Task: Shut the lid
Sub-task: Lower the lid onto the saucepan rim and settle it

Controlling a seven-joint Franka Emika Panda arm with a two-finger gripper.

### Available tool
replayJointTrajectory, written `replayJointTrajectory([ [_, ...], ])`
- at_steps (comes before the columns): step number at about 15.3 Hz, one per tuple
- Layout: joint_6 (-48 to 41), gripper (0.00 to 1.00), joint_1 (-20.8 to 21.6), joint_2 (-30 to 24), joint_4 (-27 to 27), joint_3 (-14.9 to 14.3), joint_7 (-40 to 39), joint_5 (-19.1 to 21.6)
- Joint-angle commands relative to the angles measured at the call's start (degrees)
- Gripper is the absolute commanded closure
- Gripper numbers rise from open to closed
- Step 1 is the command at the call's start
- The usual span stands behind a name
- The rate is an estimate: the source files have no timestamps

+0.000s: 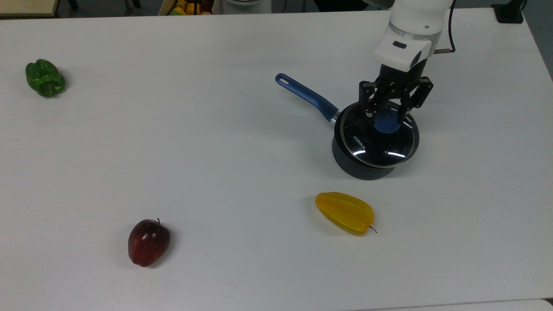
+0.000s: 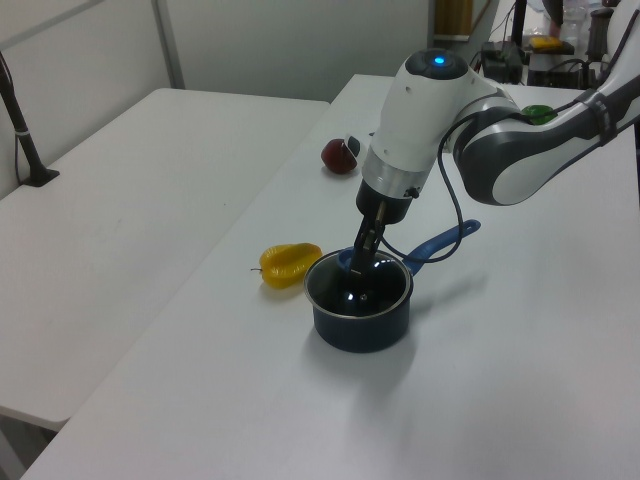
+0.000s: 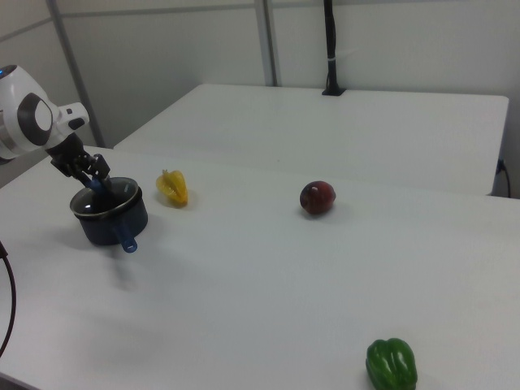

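Your black two-finger gripper (image 1: 387,117) is closing on the blue round knob (image 1: 387,123) of the round clear glass lid (image 1: 379,139), fingers pinching it from both sides, and the lid is sitting over the black pot (image 1: 365,166) with the blue handle (image 1: 306,94), toward the top view's right side of the white table (image 1: 216,129). You are looking at a task nearly done: the metal rim is appearing level and roughly centred on the pot in the left view, so I judge that only confirming the seating, letting go and lifting away are remaining.
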Motion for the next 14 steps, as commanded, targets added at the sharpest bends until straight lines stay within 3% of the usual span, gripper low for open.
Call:
replayJointTrajectory([
  [1, 0.87, 0.49, 0.72, 0.83, 0.92, -0.74, 1.06, -1.10],
  [14, -0.10, 0.49, -0.07, -1.45, -1.79, -1.17, 3.16, -0.31],
])
